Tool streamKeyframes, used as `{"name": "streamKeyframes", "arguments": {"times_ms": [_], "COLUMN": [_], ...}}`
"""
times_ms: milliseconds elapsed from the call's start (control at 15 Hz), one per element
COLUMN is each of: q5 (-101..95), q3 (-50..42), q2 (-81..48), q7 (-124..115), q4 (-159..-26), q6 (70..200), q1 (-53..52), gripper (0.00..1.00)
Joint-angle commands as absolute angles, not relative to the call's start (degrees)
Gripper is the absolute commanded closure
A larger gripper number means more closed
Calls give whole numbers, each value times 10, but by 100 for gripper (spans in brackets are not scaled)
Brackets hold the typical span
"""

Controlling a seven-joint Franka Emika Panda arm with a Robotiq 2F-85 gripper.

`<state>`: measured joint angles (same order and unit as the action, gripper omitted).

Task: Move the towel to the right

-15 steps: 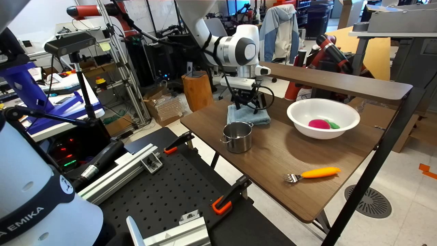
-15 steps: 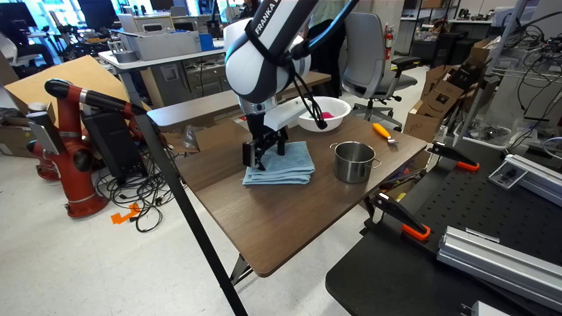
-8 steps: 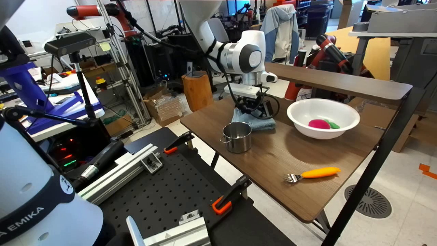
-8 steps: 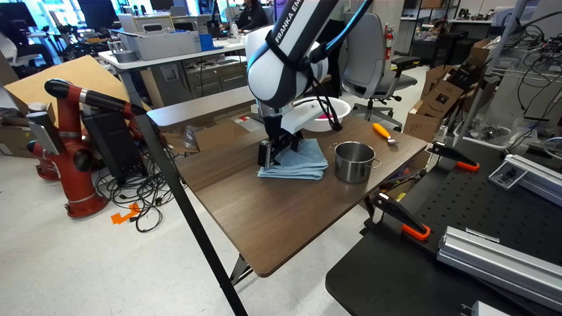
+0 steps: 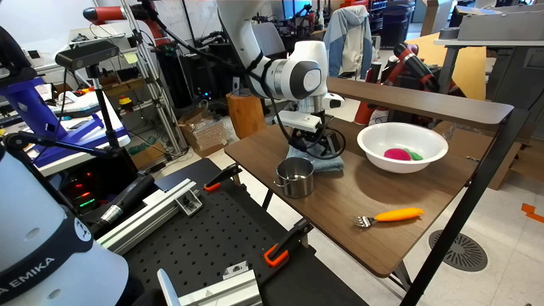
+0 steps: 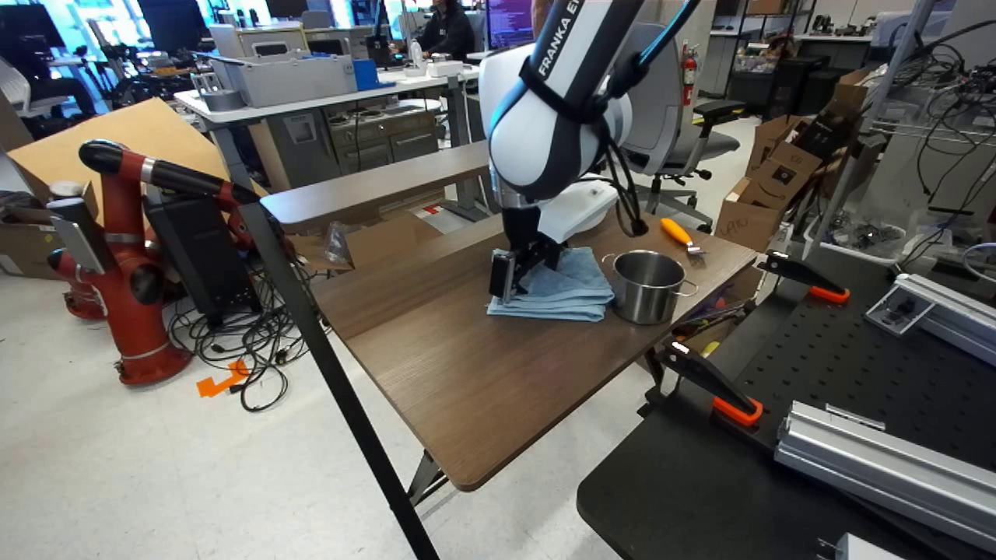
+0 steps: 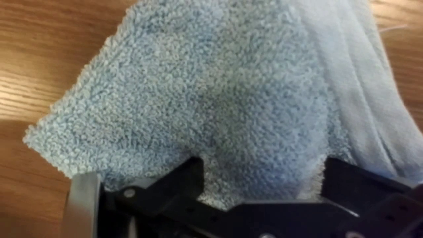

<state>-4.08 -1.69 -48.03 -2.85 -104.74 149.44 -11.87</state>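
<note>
Notably, only the wrist view lets you look into your gripper (image 7: pixel 263 170): the jaws stand apart, the towel (image 7: pixel 198 99) lying under and between the black fingers (image 7: pixel 185 178). An exterior view adds the metal cup (image 6: pixel 646 297), which there blocks three o'clock just beside the folded towel on the brown table (image 6: pixel 490 389); you cannot tell whether the two touch. Only an exterior view clearly gives you the white bowl (image 5: pixel 408 168), there near the towel at three o'clock and holding pink and green contents (image 5: pixel 397 154), with the orange-handled fork (image 5: pixel 393 215) well apart at four o'clock.
</note>
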Motion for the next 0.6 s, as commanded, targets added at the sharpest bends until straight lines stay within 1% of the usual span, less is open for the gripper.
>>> {"name": "streamKeyframes", "arguments": {"times_ms": [0, 267, 533], "q5": [-43, -25, 3], "q3": [-13, 1, 29], "q2": [-439, -415, -412], "q7": [-29, -3, 46], "q4": [-1120, -1158, -1166], "q6": [1549, 1580, 1586], "q1": [-94, -37, 40], "gripper": [0, 0, 0]}}
